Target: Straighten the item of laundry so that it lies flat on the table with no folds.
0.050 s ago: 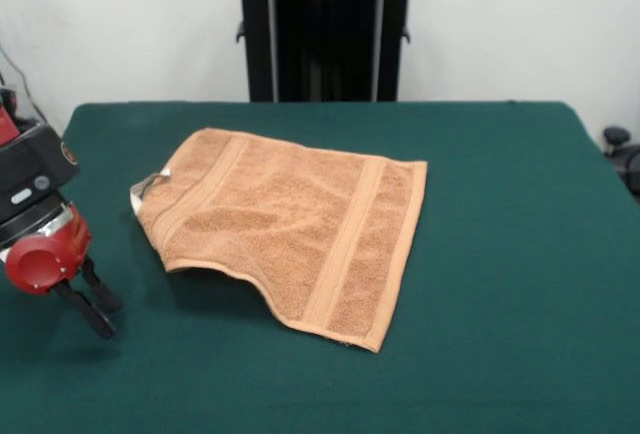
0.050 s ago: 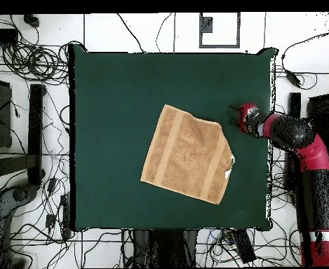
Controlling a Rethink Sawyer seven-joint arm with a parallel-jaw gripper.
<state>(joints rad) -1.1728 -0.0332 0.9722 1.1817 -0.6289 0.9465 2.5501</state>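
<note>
- The orange-tan towel (image 1: 300, 229) (image 2: 188, 153) lies at the middle of the green table (image 1: 500, 254) (image 2: 111, 105), turned askew.
- Front view: its near edge by the left corner lifts and curls off the cloth; a white tag (image 1: 150, 186) shows at its left corner.
- The gripper (image 1: 90, 299) (image 2: 234, 116) sits at lower left, beside the towel, fingers slightly apart, holding nothing.

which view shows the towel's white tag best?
Front view: the tag sticks out at the towel's left corner, beside the raised edge. Overhead shows it only as a pale sliver at the towel's edge nearest the gripper.
</note>
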